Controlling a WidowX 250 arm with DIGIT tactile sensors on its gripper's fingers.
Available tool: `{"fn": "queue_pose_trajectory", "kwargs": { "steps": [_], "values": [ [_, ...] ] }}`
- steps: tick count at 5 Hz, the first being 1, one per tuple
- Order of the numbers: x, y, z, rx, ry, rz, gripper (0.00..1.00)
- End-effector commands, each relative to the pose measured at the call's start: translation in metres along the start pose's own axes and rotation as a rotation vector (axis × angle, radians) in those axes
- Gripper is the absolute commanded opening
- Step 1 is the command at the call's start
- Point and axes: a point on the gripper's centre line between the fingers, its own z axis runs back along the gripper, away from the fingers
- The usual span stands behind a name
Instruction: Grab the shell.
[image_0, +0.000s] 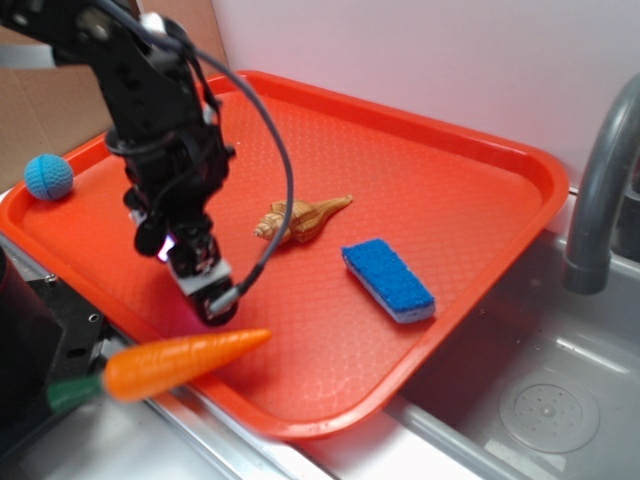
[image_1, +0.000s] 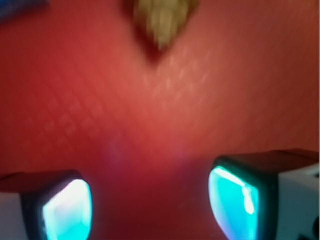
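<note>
Wrist view blurs the shell (image_1: 161, 20), cut off at the top edge.

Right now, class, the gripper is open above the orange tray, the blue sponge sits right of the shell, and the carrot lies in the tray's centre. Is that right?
Not quite. The carrot lies at the tray's near edge, partly overhanging it, as the exterior view shows. The rest stands: gripper open, sponge right of the shell.
</note>
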Motion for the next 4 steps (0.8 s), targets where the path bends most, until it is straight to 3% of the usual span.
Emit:
{"fn": "queue_pose_trajectory", "kwargs": {
  "steps": [1,2,4],
  "values": [
    [-0.007,0.000,0.030,-0.002,-0.054,0.034,1.00],
    [0.001,0.016,0.043,-0.006,-0.089,0.083,1.00],
    [0.034,0.032,0.016,0.007,-0.053,0.085,1.00]
  ]
}}
